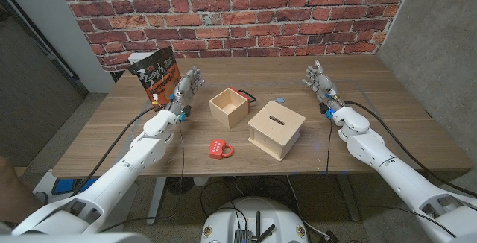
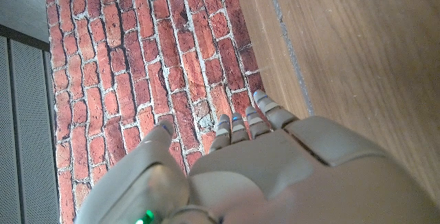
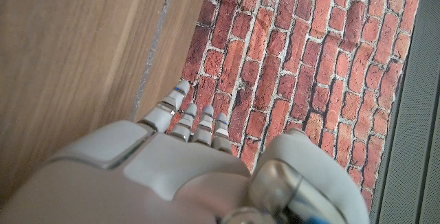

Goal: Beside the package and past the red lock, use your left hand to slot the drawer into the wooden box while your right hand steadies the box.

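Observation:
The drawer (image 1: pixel 229 107), a small open-topped wooden tray with a red part at its far side, sits at the table's middle. Just right of it and nearer to me stands the wooden box (image 1: pixel 276 129), with a slot in its lid. The red lock (image 1: pixel 220 148) lies in front of the drawer. A dark snack package (image 1: pixel 153 75) stands at the back left. My left hand (image 1: pixel 186 90) (image 2: pixel 261 176) is raised between package and drawer, fingers apart, holding nothing. My right hand (image 1: pixel 319 81) (image 3: pixel 172 176) is up behind and right of the box, also empty with fingers spread.
A red brick wall (image 1: pixel 238 12) runs right behind the table's far edge (image 1: pixel 246 58). A small blue mark (image 1: pixel 281 98) lies on the tabletop behind the box. Black cables run along both forearms. Bare wood lies on both sides of the objects.

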